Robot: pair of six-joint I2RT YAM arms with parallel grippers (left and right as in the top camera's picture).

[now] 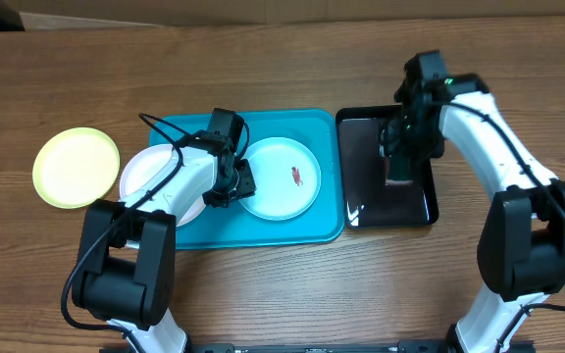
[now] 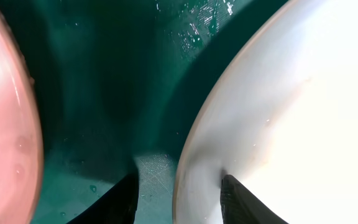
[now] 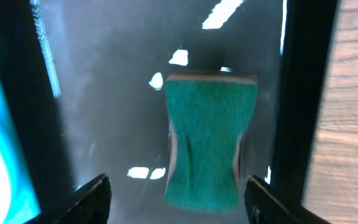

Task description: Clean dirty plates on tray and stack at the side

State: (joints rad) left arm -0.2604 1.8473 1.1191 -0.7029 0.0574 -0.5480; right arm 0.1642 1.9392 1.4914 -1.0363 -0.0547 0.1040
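Note:
The turquoise tray holds a light blue plate with a red-brown smear and, over its left end, a pink plate. A yellow-green plate lies on the table left of the tray. My left gripper is open and straddles the left rim of the light blue plate, one finger on the plate, one over the tray floor. The pink plate's edge shows at the left. My right gripper is open above a green sponge.
The sponge lies in a glossy black tray just right of the turquoise tray; its rim borders the wooden table. The right arm reaches in from the right.

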